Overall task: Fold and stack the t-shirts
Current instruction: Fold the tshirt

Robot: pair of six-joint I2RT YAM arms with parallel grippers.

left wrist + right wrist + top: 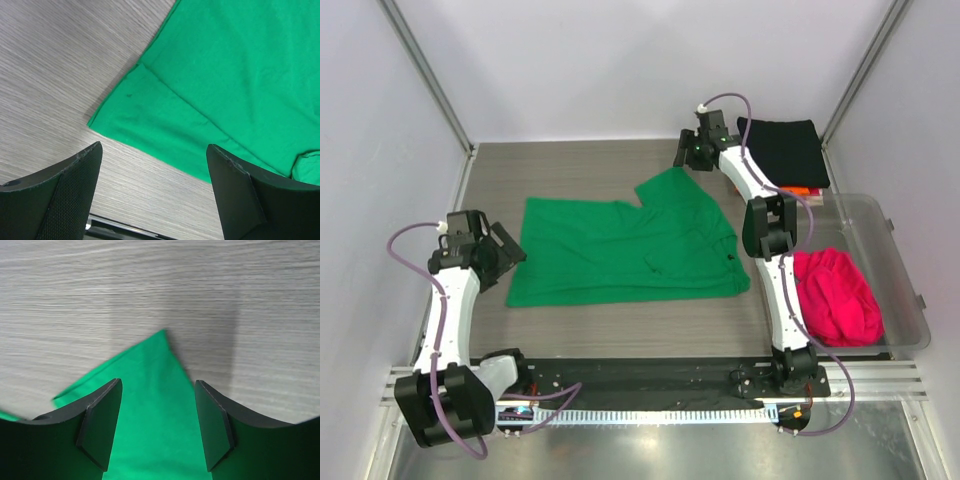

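Tabletop [570, 165] is grey wood-grain, with the green t-shirt [620, 255] spread flat mid-table and one flap folded up to a point at the far side.

Left gripper [500, 248] hangs over the shirt's left edge. Wrist view: jaws spread wide, nothing between them but air, and a corner of the green cloth [165, 125] lies on the table below the gap.

Right gripper [692, 152] sits at the far pointed tip. Wrist view: jaws partly apart and straddling the tip [155, 390], which lies flat on the table. No grip on it.

The right arm runs down the shirt's right edge, between the shirt and the clear plastic bin [905, 290].

The bin sits at the right edge of the table with the magenta-pink shirt [835, 295] bunched inside it.

Black shirt [785, 150] lies folded at the far right corner, just beside the right gripper. An orange sliver [798, 189] shows under its near edge; can't tell what's below that.
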